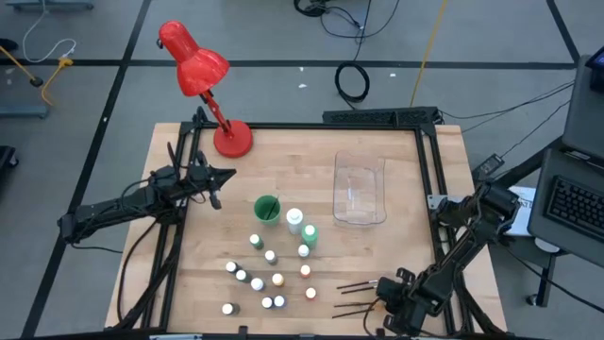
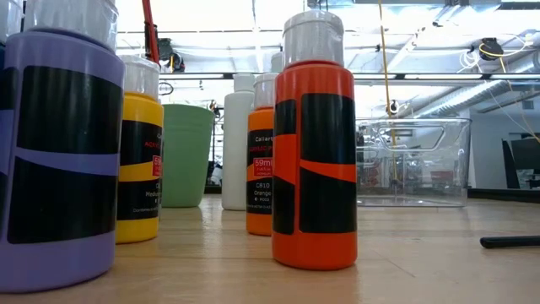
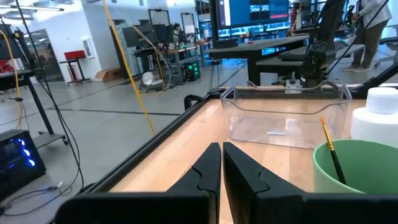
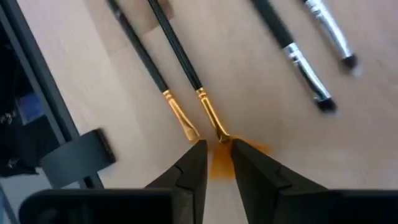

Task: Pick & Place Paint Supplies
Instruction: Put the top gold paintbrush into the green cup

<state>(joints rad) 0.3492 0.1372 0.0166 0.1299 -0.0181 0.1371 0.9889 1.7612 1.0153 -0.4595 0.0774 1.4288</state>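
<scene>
I'm looking into a robotics lab: concrete floor (image 1: 283,38), loose cables (image 1: 353,82), monitors (image 3: 261,12), equipment stands (image 3: 73,65).

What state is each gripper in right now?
Left gripper: shut, empty.
Right gripper: slightly parted over a gold-ferruled dark-handled paintbrush; grip cannot be told.

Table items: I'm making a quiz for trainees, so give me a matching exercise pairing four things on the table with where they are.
Things:
1. red lamp
2. clear tray
3. green cup
4. right gripper

Places:
A. near edge, at the loose brushes
B. far left corner
C. middle of the table, one brush standing in it
D. right of the cup, toward the far side

Pairs: 1-B, 2-D, 3-C, 4-A
</scene>
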